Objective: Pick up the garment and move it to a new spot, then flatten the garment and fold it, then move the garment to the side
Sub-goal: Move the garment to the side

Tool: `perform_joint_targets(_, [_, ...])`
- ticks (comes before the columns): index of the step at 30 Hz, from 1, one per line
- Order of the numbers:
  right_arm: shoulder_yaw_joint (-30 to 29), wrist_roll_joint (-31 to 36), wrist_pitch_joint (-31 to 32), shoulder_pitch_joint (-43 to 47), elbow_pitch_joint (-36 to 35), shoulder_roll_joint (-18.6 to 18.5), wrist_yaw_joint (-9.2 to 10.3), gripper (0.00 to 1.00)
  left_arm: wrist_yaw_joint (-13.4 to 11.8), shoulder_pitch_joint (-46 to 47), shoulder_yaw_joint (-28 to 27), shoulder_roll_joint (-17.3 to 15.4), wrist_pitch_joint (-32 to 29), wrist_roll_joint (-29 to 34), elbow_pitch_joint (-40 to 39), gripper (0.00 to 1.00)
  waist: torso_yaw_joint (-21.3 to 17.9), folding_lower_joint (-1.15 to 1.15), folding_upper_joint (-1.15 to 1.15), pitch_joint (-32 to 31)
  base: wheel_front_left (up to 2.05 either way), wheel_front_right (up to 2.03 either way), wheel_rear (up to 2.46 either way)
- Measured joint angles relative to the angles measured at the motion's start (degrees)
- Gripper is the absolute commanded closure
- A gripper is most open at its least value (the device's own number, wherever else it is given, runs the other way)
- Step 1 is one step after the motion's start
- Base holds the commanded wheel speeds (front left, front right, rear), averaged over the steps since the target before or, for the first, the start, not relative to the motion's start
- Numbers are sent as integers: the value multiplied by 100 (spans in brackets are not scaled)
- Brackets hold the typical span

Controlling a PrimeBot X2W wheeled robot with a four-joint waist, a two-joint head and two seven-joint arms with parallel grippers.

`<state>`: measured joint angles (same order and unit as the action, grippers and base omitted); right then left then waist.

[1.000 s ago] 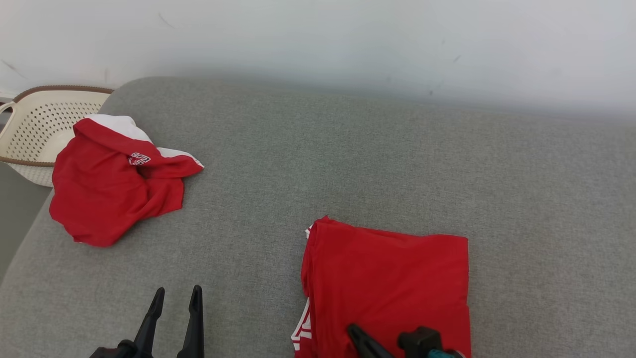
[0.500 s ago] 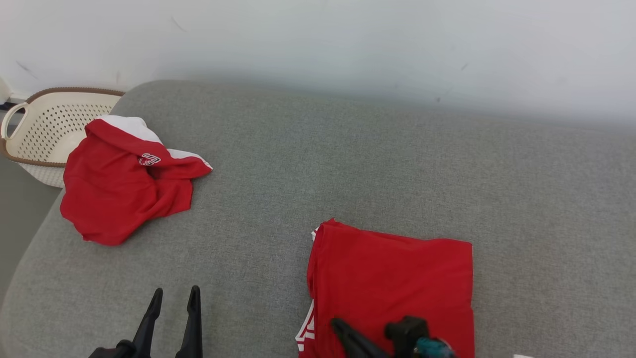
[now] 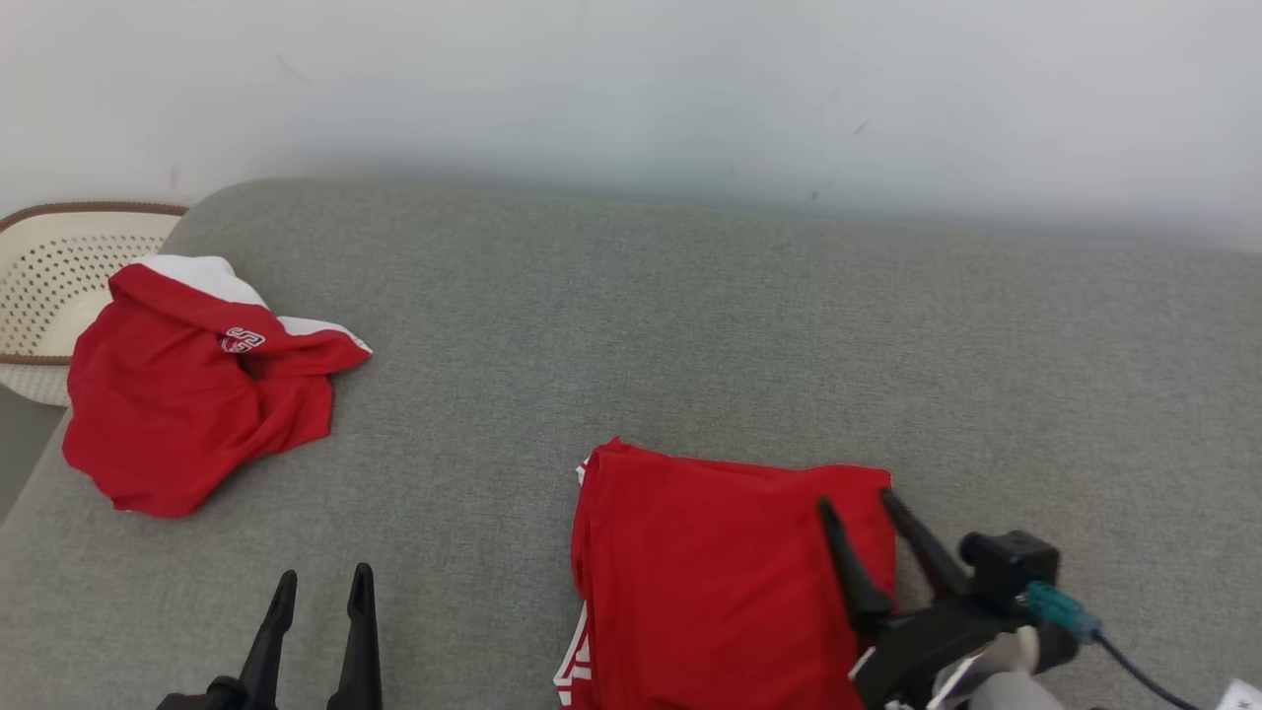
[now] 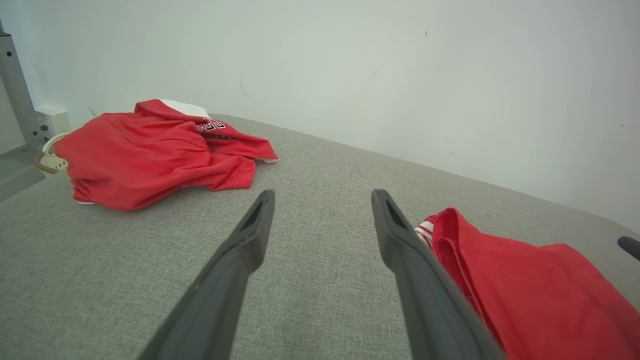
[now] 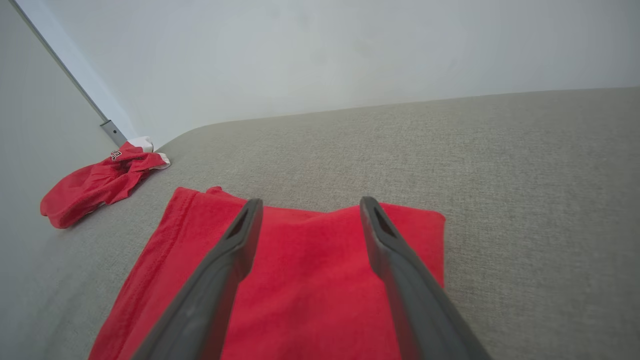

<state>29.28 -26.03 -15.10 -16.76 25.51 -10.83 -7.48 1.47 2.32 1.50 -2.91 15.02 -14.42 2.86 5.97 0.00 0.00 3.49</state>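
At lower left the left end effector (image 3: 325, 572) stays wide and empty, while the right end effector (image 3: 854, 500), earlier at the bottom edge, now stands spread, holding nothing, over the right edge of the folded red garment (image 3: 710, 582) at lower centre, with the crumpled garment (image 3: 187, 414) farther off at upper left.

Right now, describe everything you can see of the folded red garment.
The folded red garment is soft-looking cloth in a rough rectangle, layers stacked along its left edge, white striped trim showing at the near left corner. It lies flat on the gray cushion. The right gripper, jaws open, is over its right side; contact unclear.
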Motion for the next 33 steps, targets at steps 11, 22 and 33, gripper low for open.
perform_joint_targets(11, [-367, -222, 152, 60, 691, -89, 0, 0, -9, -20, -75, 0, 0, -5, -57, 0, -120, 0, 0, -31, 0, 0, 0])
perform_joint_targets(22, [179, -1118, 711, 0, 932, -165, 0, 0, -62, -94, -19, 0, -1, -56, -97, 0, -113, 0, 0, 50, 0, 0, 0])
perform_joint_targets(33, [684, -1569, 623, -204, 1040, -231, 0, 100, -74, -86, -33, 1, 0, -62, -98, 0, -109, 0, 0, 142, 0, 0, 0])
